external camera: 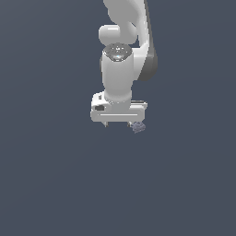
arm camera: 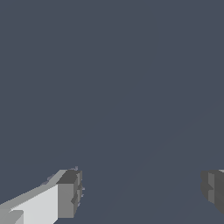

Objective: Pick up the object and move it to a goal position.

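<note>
We see the object (external camera: 138, 126), a small knobbly grey-purple lump with no clear long axis, just beside one fingertip of our gripper (external camera: 118, 123), whose fingers are spread wide, holding nothing.

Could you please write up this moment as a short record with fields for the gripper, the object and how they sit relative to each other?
arm: white Panda arm, pointing down in the exterior view
gripper: gripper, open, fingers wide apart in the wrist view
object: small grey-purple lumpy object
relation: object sits at the finger on the exterior view's right, not between the fingers; contact cannot be told
grasp: none visible
surface: plain dark grey-blue ground
goal marker: none visible
</note>
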Tool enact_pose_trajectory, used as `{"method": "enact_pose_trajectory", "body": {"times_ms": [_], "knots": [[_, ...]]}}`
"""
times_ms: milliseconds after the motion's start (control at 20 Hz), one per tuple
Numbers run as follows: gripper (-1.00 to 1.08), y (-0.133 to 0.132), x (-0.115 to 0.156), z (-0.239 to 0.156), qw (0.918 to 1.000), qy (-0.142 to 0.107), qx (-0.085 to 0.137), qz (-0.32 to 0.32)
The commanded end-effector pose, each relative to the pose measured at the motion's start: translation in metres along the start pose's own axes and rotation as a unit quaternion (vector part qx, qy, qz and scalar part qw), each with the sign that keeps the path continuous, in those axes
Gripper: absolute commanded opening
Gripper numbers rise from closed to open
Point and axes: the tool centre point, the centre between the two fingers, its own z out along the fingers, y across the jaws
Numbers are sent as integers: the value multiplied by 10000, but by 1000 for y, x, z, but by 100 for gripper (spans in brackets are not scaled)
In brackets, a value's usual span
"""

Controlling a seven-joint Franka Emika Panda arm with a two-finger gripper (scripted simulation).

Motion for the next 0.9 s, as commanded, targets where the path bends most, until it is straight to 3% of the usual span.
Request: {"method": "enact_pose_trajectory", "body": {"times_ms": [0, 500, 850], "knots": [[100, 0, 0, 0, 10000, 0, 0, 0], [100, 19, -13, 18, 9995, -249, 71, 200], [100, 10, -16, 23, 9996, -241, 62, 97]]}}
